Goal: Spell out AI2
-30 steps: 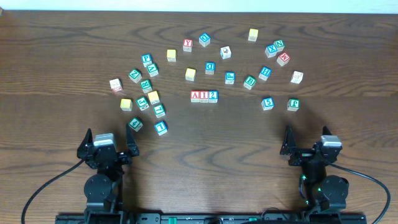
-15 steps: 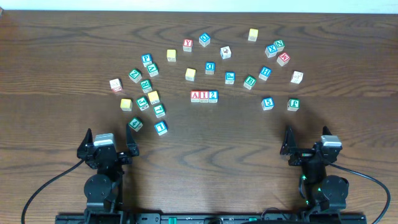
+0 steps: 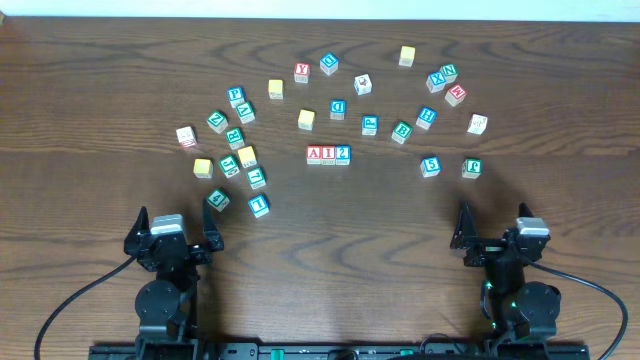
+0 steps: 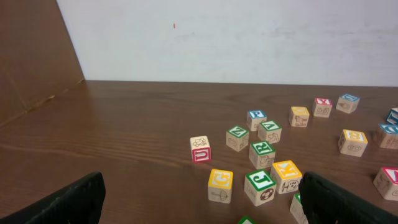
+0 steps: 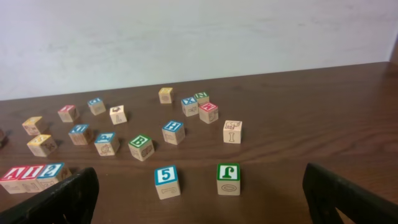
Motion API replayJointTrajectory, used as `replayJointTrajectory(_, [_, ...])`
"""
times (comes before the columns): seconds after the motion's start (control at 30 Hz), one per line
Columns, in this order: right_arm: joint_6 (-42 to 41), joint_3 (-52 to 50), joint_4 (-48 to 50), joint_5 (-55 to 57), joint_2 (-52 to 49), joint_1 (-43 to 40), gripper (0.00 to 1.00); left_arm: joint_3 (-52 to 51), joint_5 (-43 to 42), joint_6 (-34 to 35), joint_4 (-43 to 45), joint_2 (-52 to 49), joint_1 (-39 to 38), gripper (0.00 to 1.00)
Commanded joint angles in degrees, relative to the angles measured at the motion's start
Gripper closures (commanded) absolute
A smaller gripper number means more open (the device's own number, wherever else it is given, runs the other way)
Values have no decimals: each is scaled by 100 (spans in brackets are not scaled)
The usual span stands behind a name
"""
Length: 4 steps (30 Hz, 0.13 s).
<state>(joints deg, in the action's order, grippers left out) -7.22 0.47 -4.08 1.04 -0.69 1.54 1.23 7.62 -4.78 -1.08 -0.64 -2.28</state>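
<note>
The red "A" cube [image 3: 314,154], the red "I" cube [image 3: 328,154] and the blue "2" cube [image 3: 343,154] stand side by side in a touching row at the table's middle, reading A I 2 in the overhead view. The row also shows at the left edge of the right wrist view, with the "A" cube [image 5: 12,177], the "I" cube [image 5: 31,175] and the "2" cube [image 5: 52,173]. My left gripper [image 3: 172,232] and right gripper [image 3: 497,230] are both open and empty near the front edge, far from the row.
Several loose cubes lie scattered around the back, left and right, among them a blue "1" cube [image 3: 259,206], a red "Y" cube [image 3: 302,72], a blue "5" cube [image 3: 430,166] and a green cube [image 3: 471,168]. The wall rises behind the table.
</note>
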Motion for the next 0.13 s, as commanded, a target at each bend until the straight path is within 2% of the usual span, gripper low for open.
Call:
replayJointTrajectory(0.0, [-87,-15,-17,-13,35,-70,1,-101,35,-76,-247,-7,28,2])
replayJointTrajectory(0.1, [-87,-15,-17,-13,35,-70,1,-101,35,-76,-247,-7,28,2])
